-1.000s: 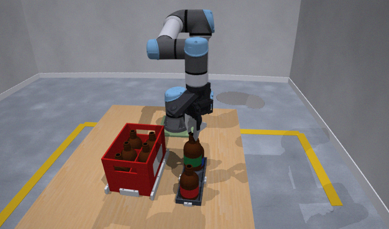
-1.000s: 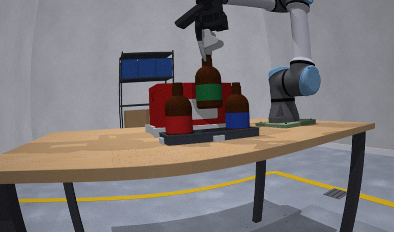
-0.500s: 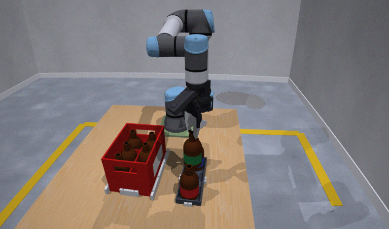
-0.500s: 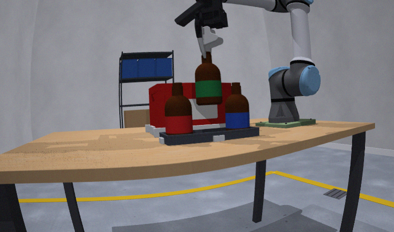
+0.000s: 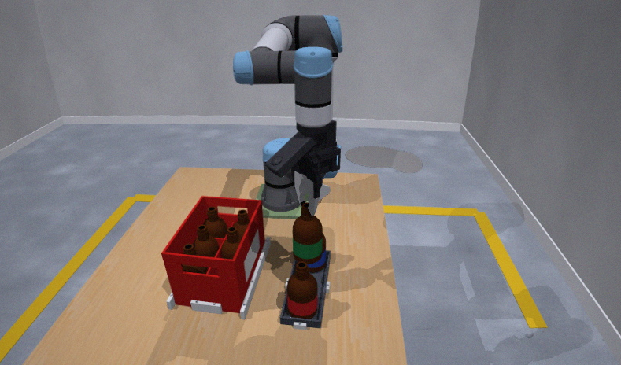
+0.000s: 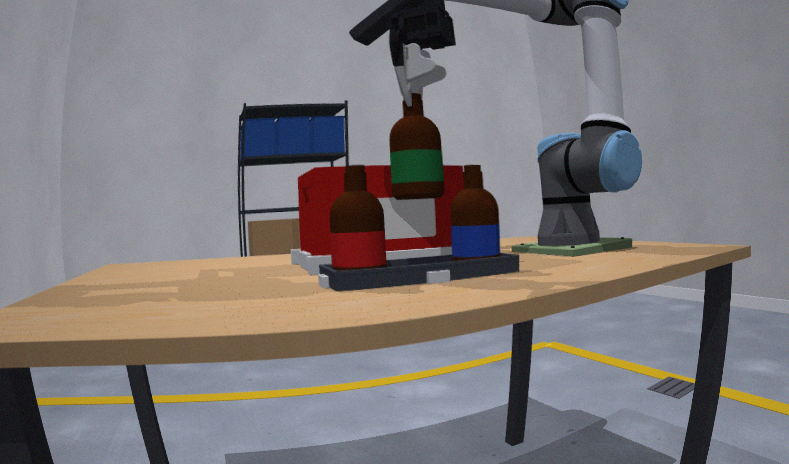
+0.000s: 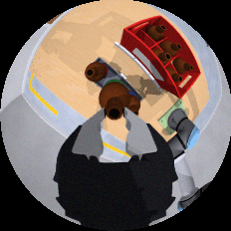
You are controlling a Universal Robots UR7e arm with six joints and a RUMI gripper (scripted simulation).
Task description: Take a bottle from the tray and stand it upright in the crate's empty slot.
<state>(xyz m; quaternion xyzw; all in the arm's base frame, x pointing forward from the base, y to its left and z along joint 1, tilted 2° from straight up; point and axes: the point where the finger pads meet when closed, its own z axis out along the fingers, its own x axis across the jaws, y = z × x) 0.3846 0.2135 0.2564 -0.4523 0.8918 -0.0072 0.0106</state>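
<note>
My gripper (image 5: 308,208) (image 6: 413,100) (image 7: 115,108) is shut on the neck of the green-labelled brown bottle (image 5: 307,248) (image 6: 416,166) (image 7: 114,95). The bottle hangs upright, clear above the dark tray (image 5: 312,323) (image 6: 385,278). A red-labelled bottle (image 5: 301,304) (image 6: 357,247) (image 7: 96,71) and a blue-labelled bottle (image 5: 319,261) (image 6: 475,239) (image 7: 133,103) stand at the tray's two ends. The red crate (image 5: 203,283) (image 6: 316,219) holds several brown bottles. Its empty slot is at the end away from the robot base, on the tray side; its floor is hidden.
White brackets (image 5: 205,307) (image 6: 437,276) sit against the crate and tray on the wooden table (image 5: 362,317) (image 6: 183,322). The crate's raised walls stand beside the tray. The robot base (image 5: 279,192) (image 6: 569,221) is at the table's far end in the top view.
</note>
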